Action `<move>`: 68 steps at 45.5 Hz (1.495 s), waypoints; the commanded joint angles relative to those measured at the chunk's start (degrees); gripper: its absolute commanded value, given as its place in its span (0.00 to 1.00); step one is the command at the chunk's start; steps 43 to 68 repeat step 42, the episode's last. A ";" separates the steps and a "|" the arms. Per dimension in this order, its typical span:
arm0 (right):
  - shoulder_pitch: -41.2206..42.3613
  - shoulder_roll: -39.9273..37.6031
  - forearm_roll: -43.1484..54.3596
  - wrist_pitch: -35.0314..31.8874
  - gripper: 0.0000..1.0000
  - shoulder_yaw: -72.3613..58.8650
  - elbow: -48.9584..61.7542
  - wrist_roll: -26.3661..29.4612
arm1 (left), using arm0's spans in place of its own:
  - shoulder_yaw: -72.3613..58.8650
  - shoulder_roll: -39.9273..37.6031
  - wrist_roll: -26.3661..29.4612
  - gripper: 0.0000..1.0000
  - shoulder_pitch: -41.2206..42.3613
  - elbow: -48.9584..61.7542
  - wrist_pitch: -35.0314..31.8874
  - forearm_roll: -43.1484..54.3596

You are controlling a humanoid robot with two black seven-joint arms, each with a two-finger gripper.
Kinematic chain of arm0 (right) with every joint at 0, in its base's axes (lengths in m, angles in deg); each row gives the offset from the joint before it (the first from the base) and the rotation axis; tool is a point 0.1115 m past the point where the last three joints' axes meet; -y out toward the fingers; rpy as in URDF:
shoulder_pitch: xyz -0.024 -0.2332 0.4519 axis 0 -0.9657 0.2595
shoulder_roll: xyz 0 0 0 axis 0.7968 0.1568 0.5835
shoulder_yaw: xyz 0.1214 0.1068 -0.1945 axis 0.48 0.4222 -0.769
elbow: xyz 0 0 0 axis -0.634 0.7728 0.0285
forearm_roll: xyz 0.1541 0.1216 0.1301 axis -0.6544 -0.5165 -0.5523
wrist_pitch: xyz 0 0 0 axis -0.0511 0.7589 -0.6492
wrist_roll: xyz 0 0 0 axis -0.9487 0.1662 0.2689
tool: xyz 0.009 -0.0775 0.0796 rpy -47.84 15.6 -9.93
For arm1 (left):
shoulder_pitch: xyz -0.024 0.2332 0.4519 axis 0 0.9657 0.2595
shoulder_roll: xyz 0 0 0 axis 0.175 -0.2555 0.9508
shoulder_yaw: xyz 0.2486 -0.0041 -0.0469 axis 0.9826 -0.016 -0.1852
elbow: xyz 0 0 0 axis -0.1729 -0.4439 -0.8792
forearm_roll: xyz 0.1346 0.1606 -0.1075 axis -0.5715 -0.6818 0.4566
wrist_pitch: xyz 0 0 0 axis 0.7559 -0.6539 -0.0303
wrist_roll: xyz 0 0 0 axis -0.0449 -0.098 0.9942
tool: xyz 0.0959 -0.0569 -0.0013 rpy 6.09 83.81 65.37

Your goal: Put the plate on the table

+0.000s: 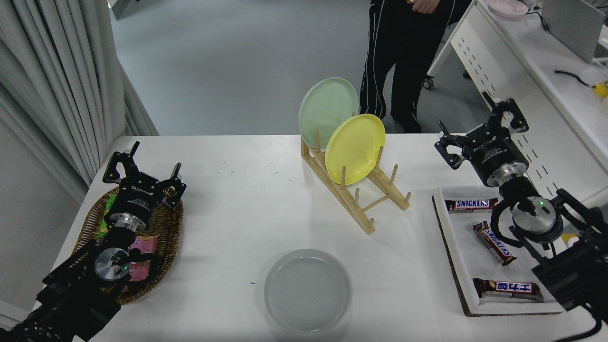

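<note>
The pale grey-white plate (307,290) lies flat on the white table (237,209) near its front edge, with nothing touching it. My right gripper (479,127) is open and empty, held above the table's right side behind the candy tray, far from the plate. My left gripper (142,164) is open and parked at the lower left above a wicker basket.
A wooden rack (358,192) at the table's back middle holds a mint-green plate (327,107) and a yellow plate (355,148). A white tray (451,247) with three chocolate bars is at the right. A wicker basket (171,228) with snacks is at the left. A person (403,47) stands behind.
</note>
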 commanded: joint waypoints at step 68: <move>-1.74 1.62 3.12 -5.57 1.00 -0.83 4.44 -0.68 | 0.06 -0.01 0.00 1.00 0.00 0.00 0.00 0.00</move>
